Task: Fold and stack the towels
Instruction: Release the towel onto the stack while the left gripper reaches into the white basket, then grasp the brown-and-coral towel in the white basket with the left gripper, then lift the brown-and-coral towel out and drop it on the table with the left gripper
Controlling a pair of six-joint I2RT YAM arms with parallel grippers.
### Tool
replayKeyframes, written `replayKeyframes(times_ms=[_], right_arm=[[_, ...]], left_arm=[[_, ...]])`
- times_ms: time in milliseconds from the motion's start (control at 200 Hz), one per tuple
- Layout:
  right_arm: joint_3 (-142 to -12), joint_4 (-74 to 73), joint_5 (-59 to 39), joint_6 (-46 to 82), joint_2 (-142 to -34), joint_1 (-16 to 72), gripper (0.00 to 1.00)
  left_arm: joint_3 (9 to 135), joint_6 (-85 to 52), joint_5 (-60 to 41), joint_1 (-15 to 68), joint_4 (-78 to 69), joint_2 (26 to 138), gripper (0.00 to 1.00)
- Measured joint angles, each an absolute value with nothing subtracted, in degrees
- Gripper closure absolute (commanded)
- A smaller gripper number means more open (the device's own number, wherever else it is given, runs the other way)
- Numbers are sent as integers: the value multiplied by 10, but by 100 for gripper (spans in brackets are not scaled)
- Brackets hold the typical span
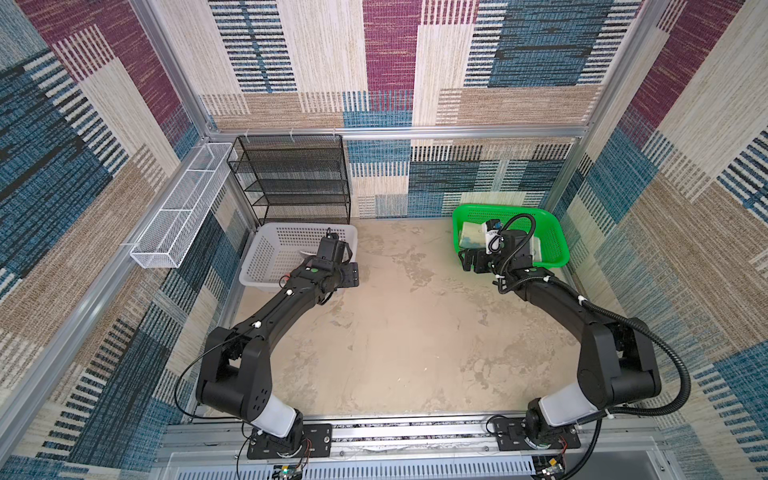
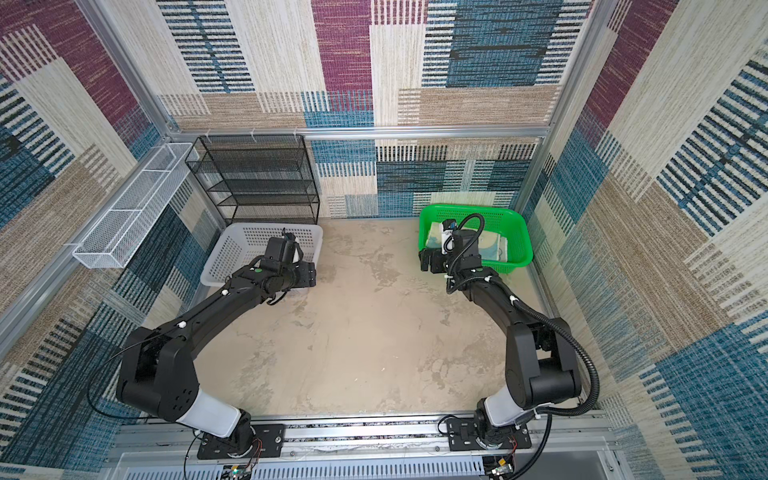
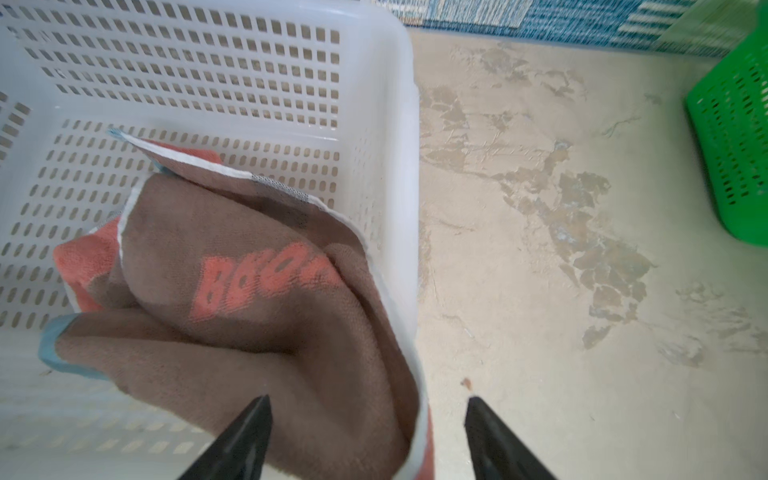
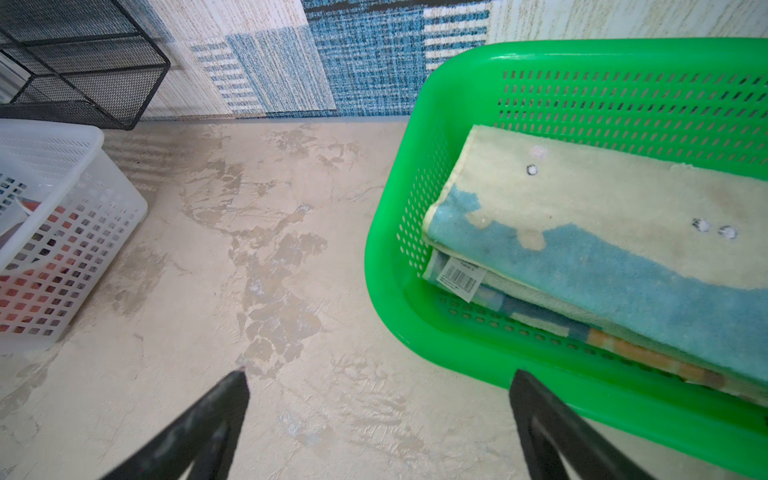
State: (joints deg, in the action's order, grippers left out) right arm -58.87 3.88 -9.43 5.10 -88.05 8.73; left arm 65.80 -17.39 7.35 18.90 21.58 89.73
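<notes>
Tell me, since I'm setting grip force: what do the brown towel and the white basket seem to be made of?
The brown towel looks like terry cloth, matte: fuzzy pile, soft rumpled folds. The white basket is likely moulded plastic, smooth and faintly glossy, slightly translucent: even rows of slots, rounded rim.

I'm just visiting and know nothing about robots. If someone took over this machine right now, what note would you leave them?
Left end effector: open, jaws either side of an edge of the brown towel, not closed on it.
Right end effector: open, empty, beside the green basket.
Things: brown towel crumpled in the white basket, one edge draped over its rim. In the green basket, a folded cream-and-blue towel lies on a folded striped towel.
Done: those two folded and stacked.
Left: lift out the brown towel, fold it, add it to the stack.
</notes>
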Motion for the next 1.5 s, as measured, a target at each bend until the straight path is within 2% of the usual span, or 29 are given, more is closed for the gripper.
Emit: replayKeyframes(times_ms=[190, 396, 891, 1152, 1292, 1497], right_arm=[[-589, 39, -95, 51, -881, 89, 0], [-589, 39, -100, 51, -881, 90, 0], [-577, 28, -103, 56, -875, 90, 0], [-568, 10, -105, 72, -874, 90, 0], [-559, -4, -108, 77, -870, 90, 0], [-549, -11, -109, 81, -853, 90, 0]], left_arm=[[658, -169, 76, 189, 218, 915, 52], [666, -168, 89, 189, 219, 914, 100], [794, -132, 115, 189, 243, 837, 100], [884, -127, 9, 206, 244, 801, 100], [909, -132, -50, 248, 244, 797, 100], [917, -134, -87, 337, 246, 827, 100]])
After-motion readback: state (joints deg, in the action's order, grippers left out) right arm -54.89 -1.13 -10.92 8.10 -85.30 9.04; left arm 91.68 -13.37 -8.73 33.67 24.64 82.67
